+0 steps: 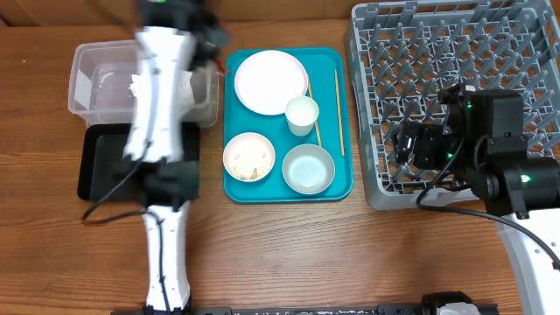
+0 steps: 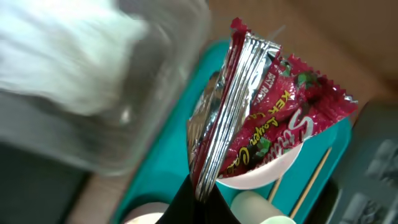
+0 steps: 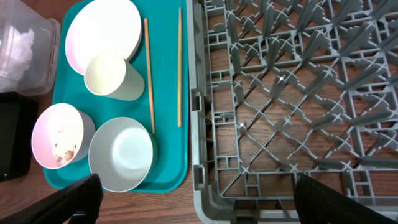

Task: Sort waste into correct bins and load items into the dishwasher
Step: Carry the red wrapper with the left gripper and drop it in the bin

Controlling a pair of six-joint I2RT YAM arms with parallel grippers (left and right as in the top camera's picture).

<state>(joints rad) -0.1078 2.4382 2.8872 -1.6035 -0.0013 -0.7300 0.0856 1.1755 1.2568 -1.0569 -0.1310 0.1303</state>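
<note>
Upper left on the wooden tabletop: clear thin-walled tub with crumpled white napkin inside; just below, flat matte black tray. Beside the tub, pinched in the left pincer: crinkled red foil wrapper. Centre, on the smooth teal tray: round plate, cup, rice-flecked dish, bowl, two thin wooden chopsticks. Right: grey pegged rack, right pincer spread wide over its left part.

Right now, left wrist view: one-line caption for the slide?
Left gripper pinching a red snack wrapper, with the teal tray and blurred clear tub behind.
</note>
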